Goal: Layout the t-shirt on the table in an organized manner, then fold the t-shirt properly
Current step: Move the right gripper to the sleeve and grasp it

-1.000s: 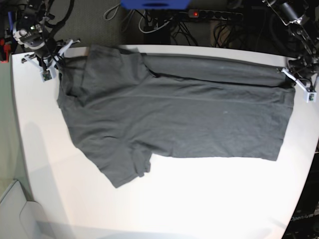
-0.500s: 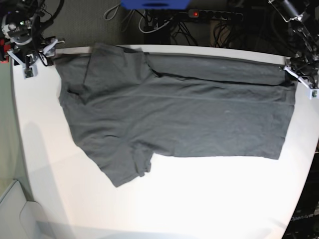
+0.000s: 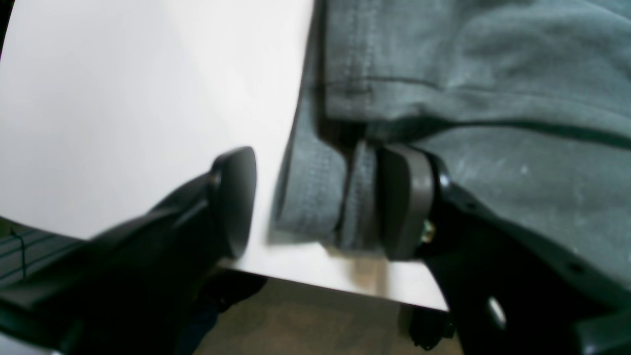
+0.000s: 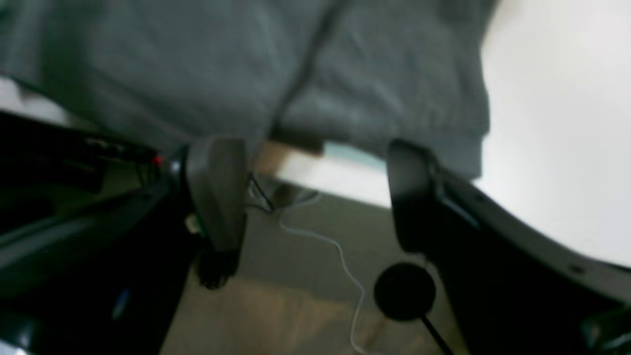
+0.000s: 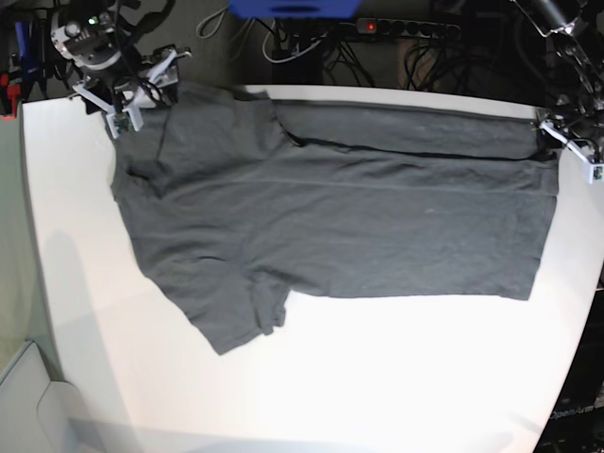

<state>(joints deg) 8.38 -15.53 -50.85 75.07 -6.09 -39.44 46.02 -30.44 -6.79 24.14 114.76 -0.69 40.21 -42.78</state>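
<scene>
Dark charcoal-grey short-sleeved cloth t-shirt lying spread on the large white smooth-topped table, both grippers parted at its far corners.

Shirt covers the table's upper half, long axis 9 to 3 o'clock, one sleeve pointing to 7 o'clock. Left gripper at the 3 o'clock corner: jaws spread, one pad above the hem, the other above bare table. Right gripper at the 10 o'clock corner: jaws wide apart, nothing between them, cloth just beyond.
</scene>
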